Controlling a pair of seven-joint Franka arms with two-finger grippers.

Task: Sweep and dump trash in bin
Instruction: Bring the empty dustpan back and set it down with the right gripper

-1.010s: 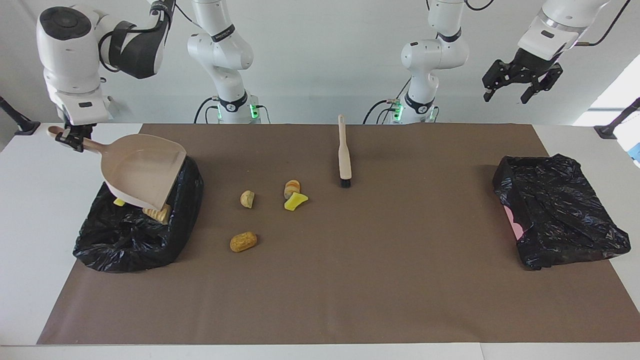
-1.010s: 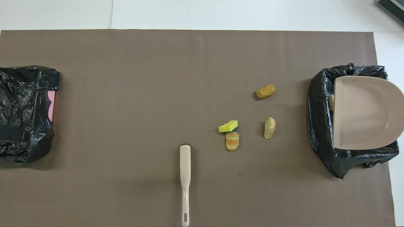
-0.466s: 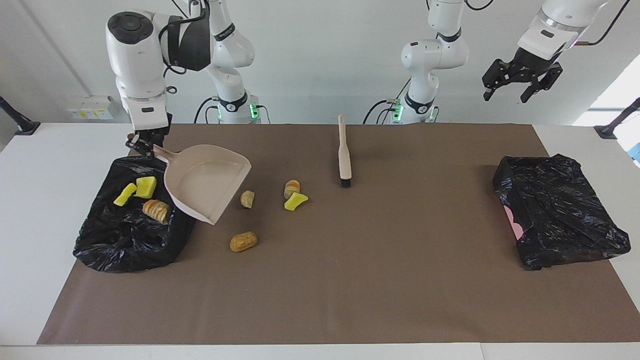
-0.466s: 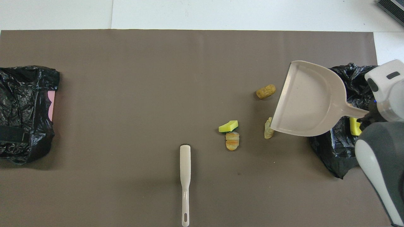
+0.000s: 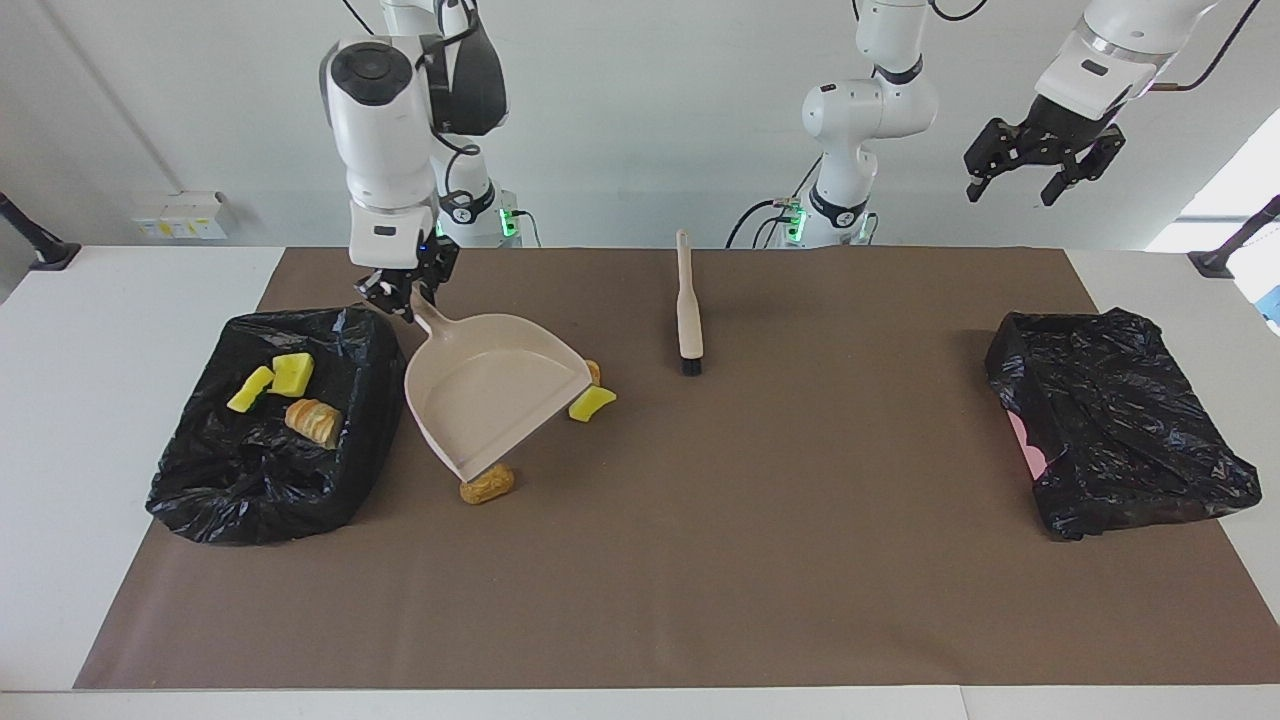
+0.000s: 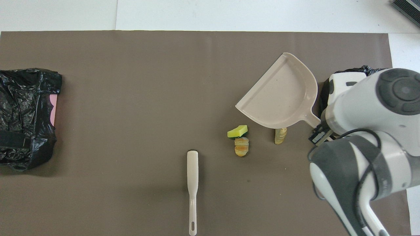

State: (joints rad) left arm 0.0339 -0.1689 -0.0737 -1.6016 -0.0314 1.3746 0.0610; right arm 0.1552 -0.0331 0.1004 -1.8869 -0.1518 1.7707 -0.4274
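Reading the table as a clock from the robots' end, with twelve farthest from them, I count seven pieces of trash. Three lie in the black bag-lined bin (image 5: 330,470) at three o'clock: two yellow sponge pieces (image 5: 291,373) and one tan bread-like chunk (image 5: 313,420). Four lie loose on the brown mat (image 6: 131,82), between the centre and that bin: a yellow sponge wedge with green backing (image 6: 237,131), a striped orange bread chunk (image 6: 241,146) touching it at its six o'clock, a pale twisted chunk (image 6: 280,136) and a brown lump (image 5: 487,485). The pale chunk's long axis runs twelve to six. There are two bins; the second black bag-lined bin (image 5: 1115,420) sits at nine o'clock with some pink showing at its edge. There is one beige plastic dustpan (image 6: 282,95), raised and tilted over the loose pieces. Its long axis runs four to ten o'clock, with the mouth toward ten. The right gripper (image 5: 405,292) is clamped on its handle. One beige long-handled brush (image 5: 687,300) lies at six o'clock, its black bristles toward twelve. The left gripper (image 5: 1040,165) waits high above the left arm's end of the table, jaws apart and holding nothing. The lettering on the black joint bands (image 5: 838,203) is too small to read.
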